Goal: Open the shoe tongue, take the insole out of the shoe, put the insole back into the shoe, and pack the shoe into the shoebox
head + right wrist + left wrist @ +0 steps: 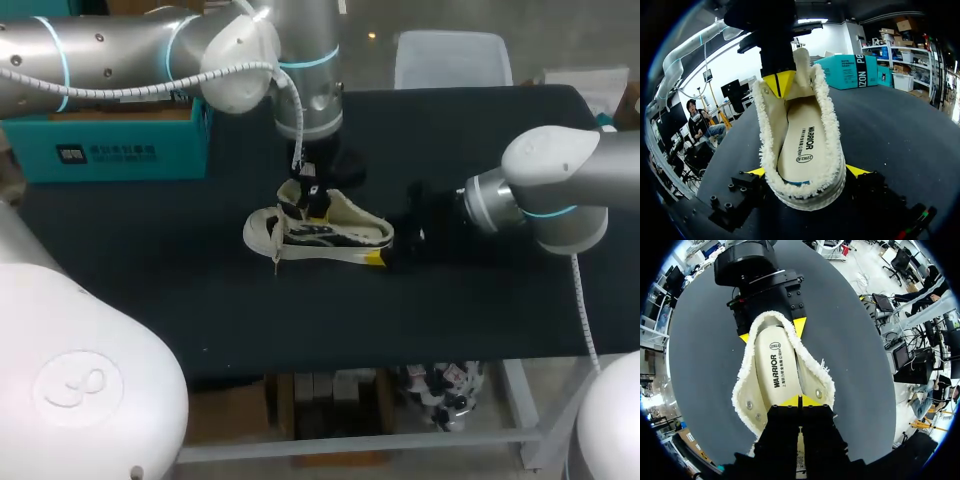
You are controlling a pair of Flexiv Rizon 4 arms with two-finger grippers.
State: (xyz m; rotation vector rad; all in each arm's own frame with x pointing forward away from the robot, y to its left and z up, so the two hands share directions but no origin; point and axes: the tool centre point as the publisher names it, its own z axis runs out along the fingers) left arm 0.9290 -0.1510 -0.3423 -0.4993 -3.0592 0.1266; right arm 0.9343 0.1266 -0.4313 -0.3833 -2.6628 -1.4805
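At the far left of the table (150,260) stands the teal box (105,150), well apart from the work. Next comes the left gripper (800,401), its yellow tips pinched together beside the tongue (801,65), which stands up over the laced end. The shoe (320,232) lies mid-table, toe to the left and heel to the right. Its mouth is wide open, with the insole (777,370) flat inside. At the right, the right gripper (807,172) is clamped on the heel, one tip against each side.

The step in hand looks like opening the tongue. To do it well, draw the tongue up and toward the toe while the heel grip pins the shoe to the table, so that the shoe neither lifts nor turns. The pull should be gentle, since the frayed collar looks soft. The insole then needs a clear way out at its heel end.

As for writing, the box has white lettering and a small dark label on its side. The insole carries a printed word, a line of small characters and an oval stamp. All of these are sharp in both wrist views.
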